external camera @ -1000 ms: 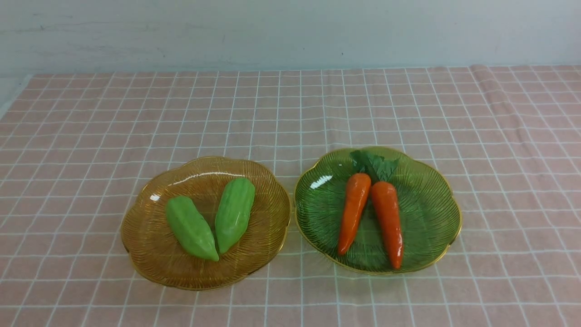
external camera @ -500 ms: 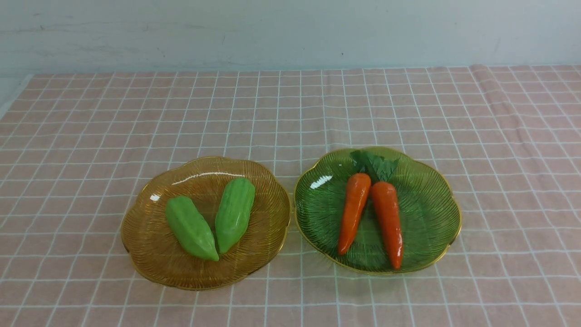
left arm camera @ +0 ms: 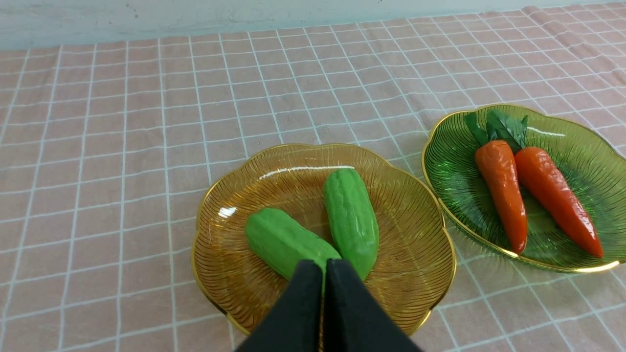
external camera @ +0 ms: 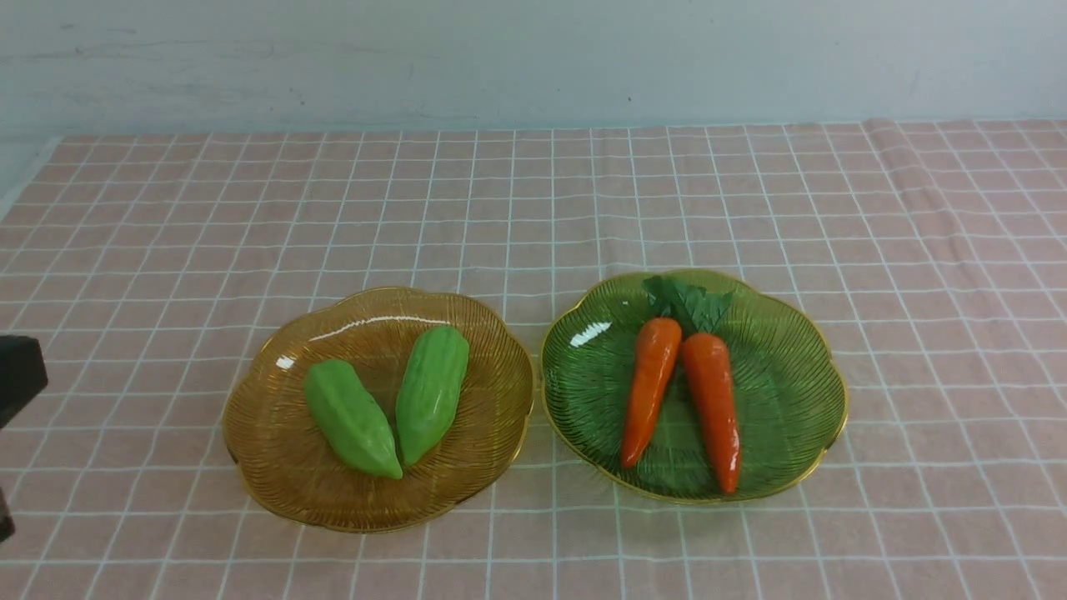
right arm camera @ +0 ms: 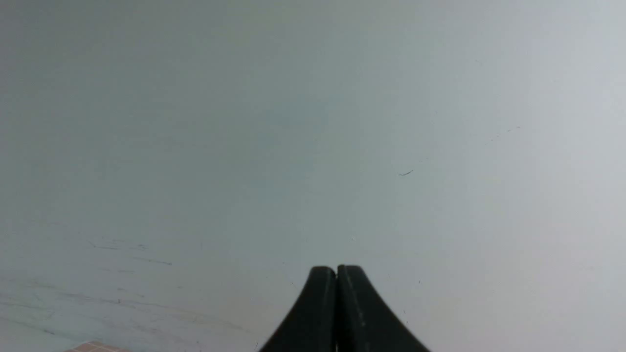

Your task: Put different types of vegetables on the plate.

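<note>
Left gripper [left arm camera: 324,266] closed, nothing in it, had just poked into front view; right gripper [right arm camera: 336,271] closed too, facing wall. Gourds [external camera: 352,418] sat on amber plate [external camera: 275,475], carrots [external camera: 652,387] on green plate [external camera: 792,433]. Sorting looked basically done, imo.

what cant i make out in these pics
- left arm: front view, mostly cut off by the left edge
- amber plate's near middle: left wrist view, behind the left gripper
- tablecloth: right wrist view, nearly all cut off by the picture's edge
</note>
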